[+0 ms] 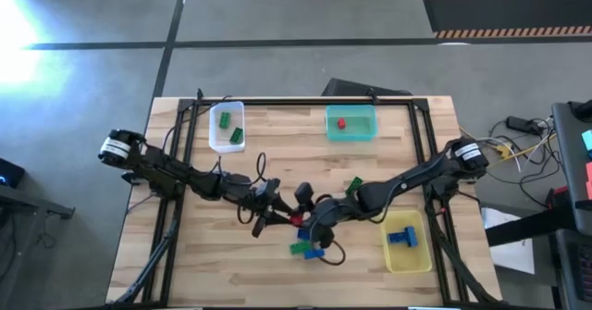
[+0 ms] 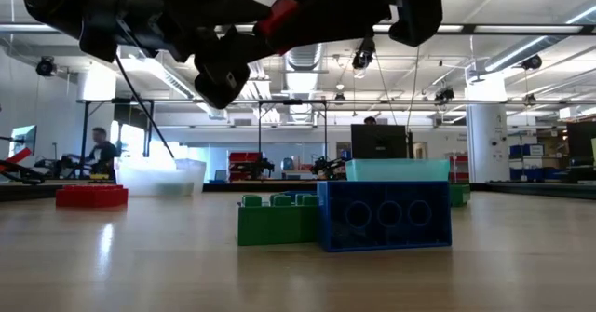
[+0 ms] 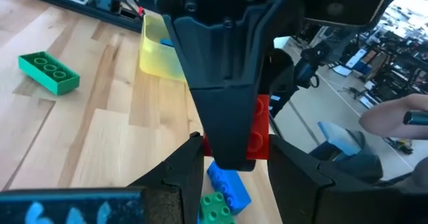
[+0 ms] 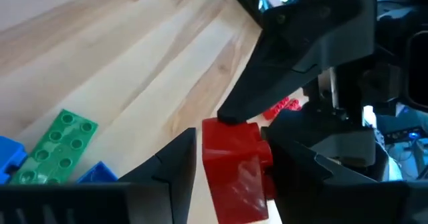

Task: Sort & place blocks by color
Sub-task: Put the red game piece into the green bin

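The clear bin [image 1: 227,127] at the table's rear left holds two green blocks [image 1: 230,130]. The left gripper [image 1: 277,215] and right gripper [image 1: 305,219] meet mid-table, above the surface, the left holding one red block [image 4: 233,164], the right closing on it. Green and blue blocks [image 2: 384,214] lie just below it. The teal bin [image 1: 351,122] holds a red piece; the yellow bin [image 1: 407,242] holds blue blocks.

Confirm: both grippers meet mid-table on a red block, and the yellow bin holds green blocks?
Not quite. The high view shows the yellow bin holding blue blocks, not green. The rest stands: left gripper and right gripper meet mid-table on the red block.
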